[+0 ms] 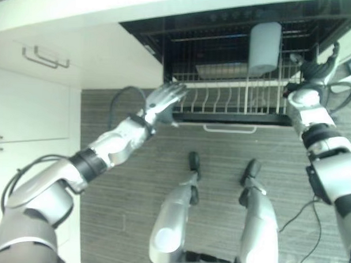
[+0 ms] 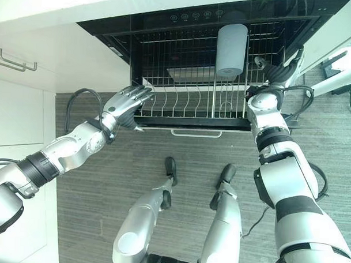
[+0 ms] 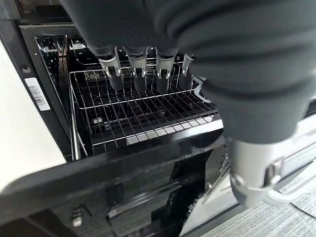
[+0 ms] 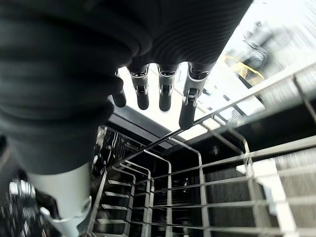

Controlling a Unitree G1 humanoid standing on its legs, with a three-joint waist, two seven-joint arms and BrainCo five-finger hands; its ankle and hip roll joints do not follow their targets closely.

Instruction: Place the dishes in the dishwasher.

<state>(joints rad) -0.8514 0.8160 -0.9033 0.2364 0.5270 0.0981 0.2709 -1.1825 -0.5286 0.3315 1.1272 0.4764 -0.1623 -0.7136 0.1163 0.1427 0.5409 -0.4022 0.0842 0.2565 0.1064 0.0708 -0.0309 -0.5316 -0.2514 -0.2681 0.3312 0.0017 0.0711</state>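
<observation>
The dishwasher [image 2: 225, 29] is standing open with its rack [image 2: 194, 103] pulled out. A grey cup [image 2: 231, 50] and a flat tray [image 1: 221, 70] are already sitting in the rack. The left hand [image 2: 125, 104] is hovering at the rack's left corner, fingers loosely spread, holding nothing. The right hand [image 2: 275, 71] is reaching at the rack's right edge, fingers relaxed and empty. I'd judge loading partly done; no further dishes are showing.

bright even light, dark dishwasher [image 2: 185, 28] interior, soft focus.
</observation>
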